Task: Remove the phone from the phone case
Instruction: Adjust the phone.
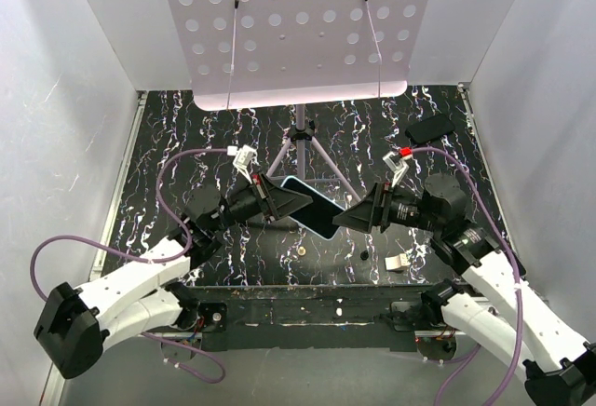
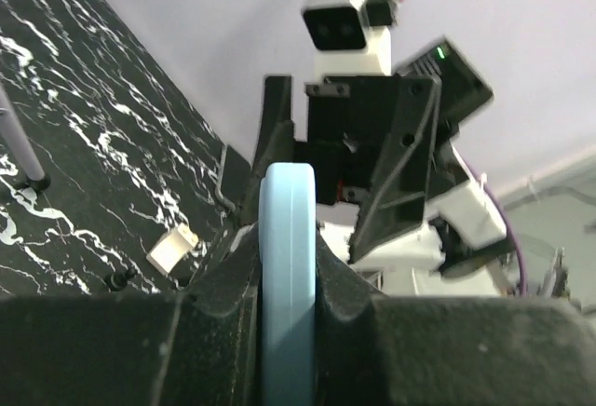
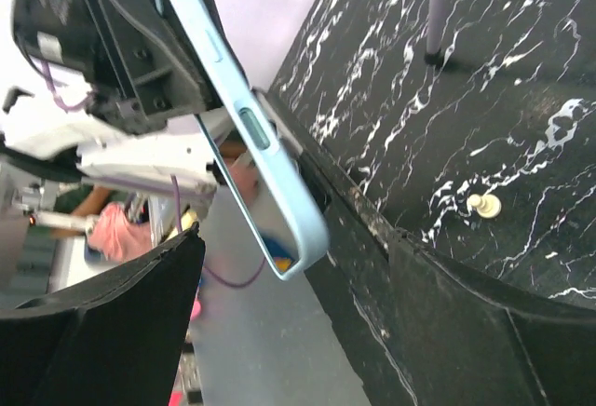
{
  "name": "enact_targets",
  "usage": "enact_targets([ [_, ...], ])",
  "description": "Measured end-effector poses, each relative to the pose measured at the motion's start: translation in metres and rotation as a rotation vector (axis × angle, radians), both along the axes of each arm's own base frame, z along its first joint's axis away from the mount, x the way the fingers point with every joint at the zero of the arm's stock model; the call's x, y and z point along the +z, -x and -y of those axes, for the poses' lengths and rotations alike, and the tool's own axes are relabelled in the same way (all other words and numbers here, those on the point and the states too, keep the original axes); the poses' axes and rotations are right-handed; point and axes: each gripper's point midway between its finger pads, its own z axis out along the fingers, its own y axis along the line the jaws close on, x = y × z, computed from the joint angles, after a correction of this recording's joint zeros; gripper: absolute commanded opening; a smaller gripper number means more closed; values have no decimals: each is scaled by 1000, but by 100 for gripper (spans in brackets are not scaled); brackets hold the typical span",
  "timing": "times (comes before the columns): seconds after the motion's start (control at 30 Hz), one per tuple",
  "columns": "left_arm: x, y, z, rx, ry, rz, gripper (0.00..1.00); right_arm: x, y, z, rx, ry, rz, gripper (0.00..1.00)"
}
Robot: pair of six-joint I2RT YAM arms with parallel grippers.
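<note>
**Two hands, one grip**

I see my left hand [image 1: 277,199] clamped on the case [image 2: 287,266], held clear above the table [image 1: 186,145]. Phone [image 1: 312,209] sits inside it. Right hand [image 1: 358,215] stands wide open at the case's other end.

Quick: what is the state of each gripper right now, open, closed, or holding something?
Left gripper: closed, gripping the light blue phone case by its edge.
Right gripper: open, holding nothing.
</note>
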Motion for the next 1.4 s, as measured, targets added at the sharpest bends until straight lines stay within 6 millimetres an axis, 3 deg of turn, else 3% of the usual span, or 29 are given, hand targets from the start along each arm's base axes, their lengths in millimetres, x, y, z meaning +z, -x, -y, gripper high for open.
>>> enact_targets([
  [0.27,5,21,17,-326,-116,61,0,-13,22,-11,266,74,-8,64],
  [0.37,-2,25,22,-405,-146,36,0,-11,33,-16,338,55,-6,35],
  [0.43,-5,27,24,-433,-153,16,0,-5,40,-22,377,25,25,2],
  [0.5,-4,30,23,-464,-148,2,5,-7,45,-26,401,-5,35,1],
  [0.63,-8,25,21,-431,-136,-51,34,-10,41,-30,349,-73,23,1],
  [0.73,-20,17,18,-349,-102,-107,37,-19,34,-31,264,-106,-43,1],
  [0.87,-32,10,13,-284,-32,-199,30,-21,22,-33,180,-141,-138,1],
  [1.07,-12,2,14,-254,81,-203,25,-3,11,-39,144,-219,-139,1],
  [1.17,-8,-3,17,-256,110,-213,16,0,11,-43,146,-233,-131,1],
  [1.23,-6,-6,19,-259,124,-225,0,1,12,-44,149,-236,-125,1],
  [1.27,-7,-9,21,-267,134,-229,0,2,11,-44,140,-238,-117,1],
  [1.33,-8,-10,22,-274,135,-232,0,-1,10,-44,132,-225,-116,15],
  [1.4,-11,-13,22,-283,139,-241,0,-4,7,-44,121,-175,-108,37],
])
